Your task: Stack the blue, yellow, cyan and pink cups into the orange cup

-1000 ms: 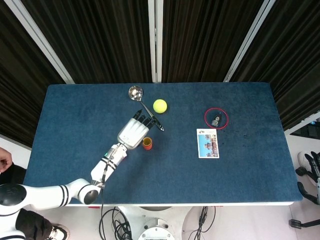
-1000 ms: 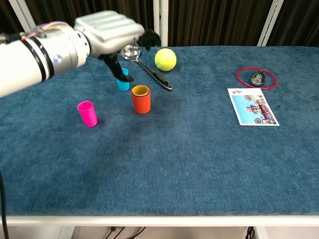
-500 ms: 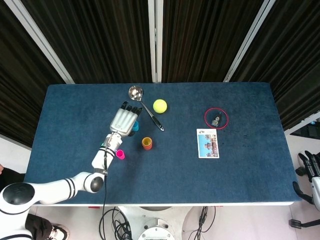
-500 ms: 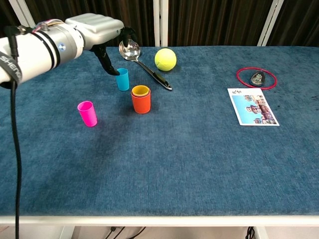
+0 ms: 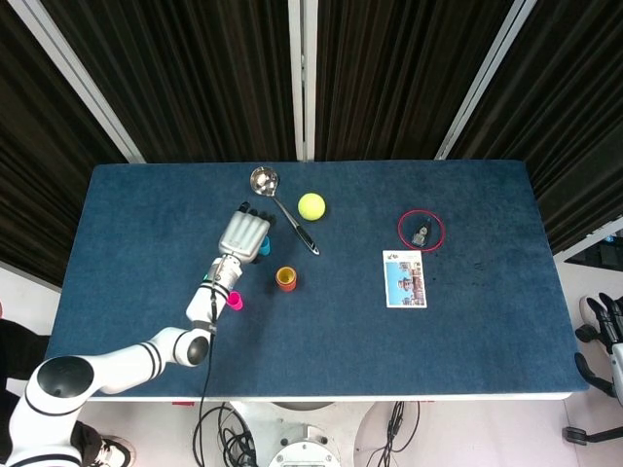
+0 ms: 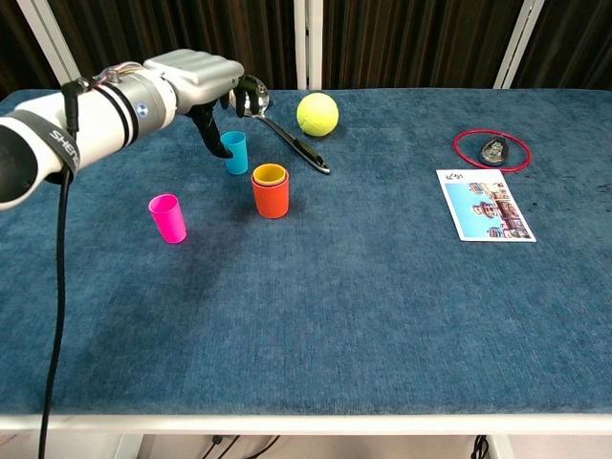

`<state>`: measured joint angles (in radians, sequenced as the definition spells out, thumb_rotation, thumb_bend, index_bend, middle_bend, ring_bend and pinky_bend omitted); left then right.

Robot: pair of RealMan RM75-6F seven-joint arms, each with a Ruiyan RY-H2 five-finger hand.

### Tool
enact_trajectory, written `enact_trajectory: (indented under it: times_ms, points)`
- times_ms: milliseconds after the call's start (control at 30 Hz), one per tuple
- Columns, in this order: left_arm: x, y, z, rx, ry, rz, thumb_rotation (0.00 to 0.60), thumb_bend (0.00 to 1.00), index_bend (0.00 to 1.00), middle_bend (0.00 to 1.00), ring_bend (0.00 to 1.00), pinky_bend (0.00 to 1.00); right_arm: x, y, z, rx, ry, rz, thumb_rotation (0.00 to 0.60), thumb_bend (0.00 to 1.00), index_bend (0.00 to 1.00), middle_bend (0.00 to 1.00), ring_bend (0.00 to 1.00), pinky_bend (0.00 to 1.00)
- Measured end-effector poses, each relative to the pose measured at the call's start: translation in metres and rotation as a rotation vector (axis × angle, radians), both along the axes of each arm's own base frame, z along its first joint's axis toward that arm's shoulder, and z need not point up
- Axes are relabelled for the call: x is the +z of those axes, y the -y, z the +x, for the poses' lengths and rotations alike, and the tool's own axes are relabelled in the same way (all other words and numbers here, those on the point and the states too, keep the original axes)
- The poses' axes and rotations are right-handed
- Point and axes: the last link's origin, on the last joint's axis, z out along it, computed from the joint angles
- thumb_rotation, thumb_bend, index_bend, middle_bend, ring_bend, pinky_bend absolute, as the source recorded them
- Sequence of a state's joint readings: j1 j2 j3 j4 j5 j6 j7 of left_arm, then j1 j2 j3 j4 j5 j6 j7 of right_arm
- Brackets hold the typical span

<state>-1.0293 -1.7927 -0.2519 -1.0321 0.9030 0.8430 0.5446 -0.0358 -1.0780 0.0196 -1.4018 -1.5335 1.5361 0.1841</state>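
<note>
The orange cup (image 6: pixel 271 195) (image 5: pixel 286 279) stands on the blue table with a yellow cup (image 6: pixel 270 173) nested inside it. Just behind and to its left the cyan cup (image 6: pixel 234 152) (image 5: pixel 264 246) stands upright. The pink cup (image 6: pixel 167 217) (image 5: pixel 235 301) stands alone further left and nearer. My left hand (image 6: pixel 196 76) (image 5: pixel 244 232) hovers at the cyan cup, its dark thumb (image 6: pixel 206 129) down beside the cup's left side, the fingers spread above and behind it, gripping nothing. My right hand (image 5: pixel 605 319) hangs off the table's right edge, holding nothing.
A metal spoon (image 6: pixel 253 97) and a tennis ball (image 6: pixel 317 114) lie just behind the cups, close to my left hand's fingers. A red ring (image 6: pixel 477 163) around a small object and a picture card (image 6: pixel 485 206) lie to the right.
My left hand moved from above the orange cup back and to the left, coming down to the cyan cup. The cups have not moved.
</note>
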Motion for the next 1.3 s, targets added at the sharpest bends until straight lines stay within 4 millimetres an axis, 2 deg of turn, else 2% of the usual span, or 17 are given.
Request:
enact_trajectory:
  times_ms: [233,433,667,1067,1300]
  points:
    - [-0.008,-0.005,-0.005,0.013,-0.01,-0.01,0.6,0.21,0.35,0.36,0.35,0.21,-0.001,0.003,-0.001,-0.005,-0.001,0.008,0.6,0.3,0.0,0.0,0.0,0.0]
    - [-0.01,-0.01,-0.011,0.014,-0.016,-0.001,0.6,0.25,0.4,0.42,0.42,0.35,0.0,0.005,-0.003,-0.018,-0.002,0.008,0.6,0.3,0.0,0.0,0.0,0.0]
    - [-0.013,-0.011,-0.015,0.017,-0.018,-0.018,0.6,0.28,0.45,0.46,0.47,0.4,-0.002,0.008,-0.004,-0.025,-0.003,0.013,0.6,0.3,0.0,0.0,0.0,0.0]
    - [-0.005,-0.009,-0.004,-0.012,0.016,-0.021,0.6,0.29,0.47,0.48,0.49,0.41,-0.001,0.009,-0.004,-0.029,-0.002,0.008,0.6,0.3,0.0,0.0,0.0,0.0]
    - [0.008,0.007,0.016,-0.032,0.095,-0.049,0.6,0.29,0.48,0.48,0.49,0.41,-0.004,0.009,-0.003,-0.02,0.003,0.013,0.6,0.3,0.0,0.0,0.0,0.0]
